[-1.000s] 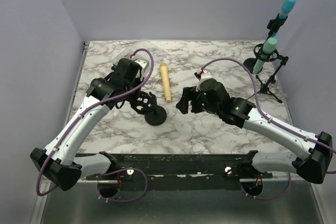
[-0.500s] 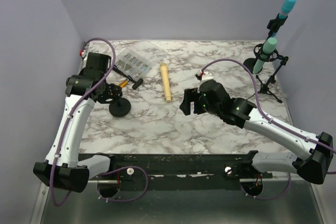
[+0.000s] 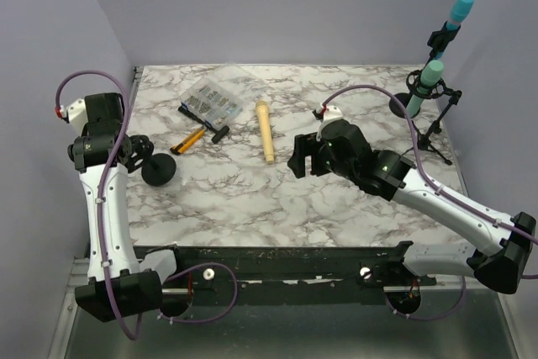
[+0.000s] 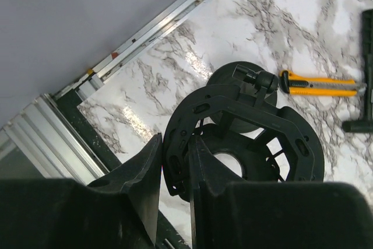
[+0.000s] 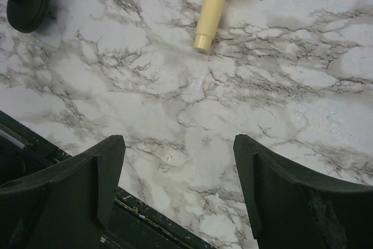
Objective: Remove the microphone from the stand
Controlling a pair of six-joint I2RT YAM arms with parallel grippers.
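The cream microphone (image 3: pixel 266 132) lies free on the marble table, apart from the stand; its tail end shows in the right wrist view (image 5: pixel 214 4). My left gripper (image 3: pixel 126 154) is shut on the black ring mount (image 4: pixel 245 138) of the black stand, whose round base (image 3: pixel 159 170) is at the table's left edge. In the left wrist view my left gripper (image 4: pixel 175 147) pinches the ring's rim. My right gripper (image 3: pixel 299 160) is open and empty over bare marble right of the microphone, as its wrist view (image 5: pixel 178 144) also shows.
An orange utility knife (image 3: pixel 188 139), a black T-handle tool (image 3: pixel 207 122) and a clear bag of parts (image 3: pixel 212 98) lie at the back left. Two stands with teal microphones (image 3: pixel 427 83) stand at the back right. The table's left rail (image 4: pixel 116 56) is close to the stand.
My left arm has swung left, carrying the black stand from the middle of the table to its left edge and uncovering the knife and bag. My right gripper has barely moved.
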